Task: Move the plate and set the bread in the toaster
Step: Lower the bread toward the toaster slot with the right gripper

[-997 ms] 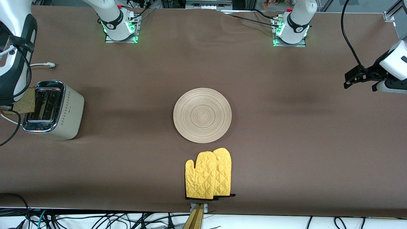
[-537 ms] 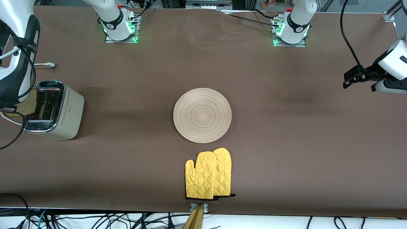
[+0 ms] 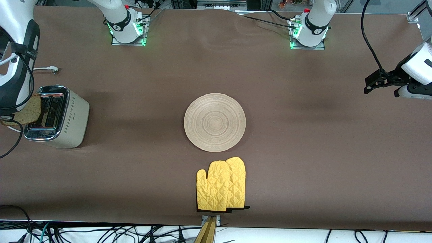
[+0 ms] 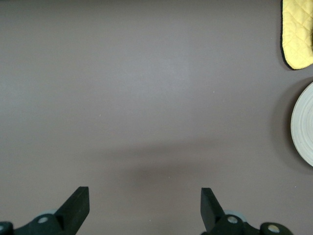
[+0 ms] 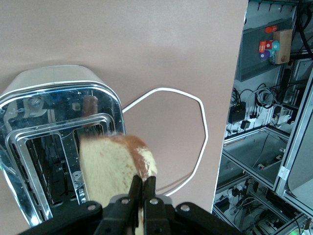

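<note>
Right gripper (image 5: 142, 193): clamped tight on the bread (image 5: 115, 169), hanging over the toaster's edge.
Bread: up in the air, above the chrome rim, not in a slot.
Toaster (image 3: 57, 116): at the right arm's end of the table, well apart from the plate (image 3: 214, 122).
Plate: mid-table, oven mitts (image 3: 221, 185) nearer the front camera.
Left gripper (image 4: 142, 208): waiting, fingers spread wide, over bare tablecloth (image 3: 303, 152) at the left arm's end.

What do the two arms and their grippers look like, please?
Both arms are glossy white with black joint bands, on metal base plates lit green, with red buttons and black cables. The left gripper has black angular fingers; the right gripper has slim black fingers.
</note>
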Controlling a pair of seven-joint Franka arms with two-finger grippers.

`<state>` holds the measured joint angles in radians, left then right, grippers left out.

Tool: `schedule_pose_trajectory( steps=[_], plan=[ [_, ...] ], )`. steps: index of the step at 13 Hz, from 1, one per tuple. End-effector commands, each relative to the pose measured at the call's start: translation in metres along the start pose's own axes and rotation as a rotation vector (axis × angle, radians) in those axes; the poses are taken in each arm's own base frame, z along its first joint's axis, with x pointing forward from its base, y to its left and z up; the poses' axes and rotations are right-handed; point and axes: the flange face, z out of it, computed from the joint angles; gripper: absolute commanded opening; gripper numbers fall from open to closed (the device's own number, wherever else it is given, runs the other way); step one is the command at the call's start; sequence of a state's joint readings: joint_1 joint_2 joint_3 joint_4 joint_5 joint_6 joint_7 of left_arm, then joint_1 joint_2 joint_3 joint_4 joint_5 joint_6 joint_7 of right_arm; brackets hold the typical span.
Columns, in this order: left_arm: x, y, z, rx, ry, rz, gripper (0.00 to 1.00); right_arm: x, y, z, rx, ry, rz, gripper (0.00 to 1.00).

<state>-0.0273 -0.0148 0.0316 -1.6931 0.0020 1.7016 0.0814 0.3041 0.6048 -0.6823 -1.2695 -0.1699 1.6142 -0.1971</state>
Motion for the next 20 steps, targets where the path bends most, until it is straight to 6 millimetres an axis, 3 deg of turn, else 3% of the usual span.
schedule_pose_trajectory(
  steps=[1,9,17,20],
  plan=[
    [-0.001,0.001,-0.008,0.022,0.001,-0.009,1.00,-0.005,0.001,-0.014,0.014,0.023,-0.041,0.00],
    [-0.001,0.000,-0.008,0.022,0.001,-0.010,1.00,0.000,-0.006,-0.003,0.018,0.011,-0.034,0.00],
    [-0.001,0.000,-0.008,0.022,0.000,-0.009,1.00,0.016,-0.011,0.046,0.055,0.015,-0.029,0.00],
    [-0.001,0.000,-0.008,0.022,0.000,-0.009,1.00,0.016,-0.010,0.044,0.061,0.017,-0.026,0.00]
  ],
)
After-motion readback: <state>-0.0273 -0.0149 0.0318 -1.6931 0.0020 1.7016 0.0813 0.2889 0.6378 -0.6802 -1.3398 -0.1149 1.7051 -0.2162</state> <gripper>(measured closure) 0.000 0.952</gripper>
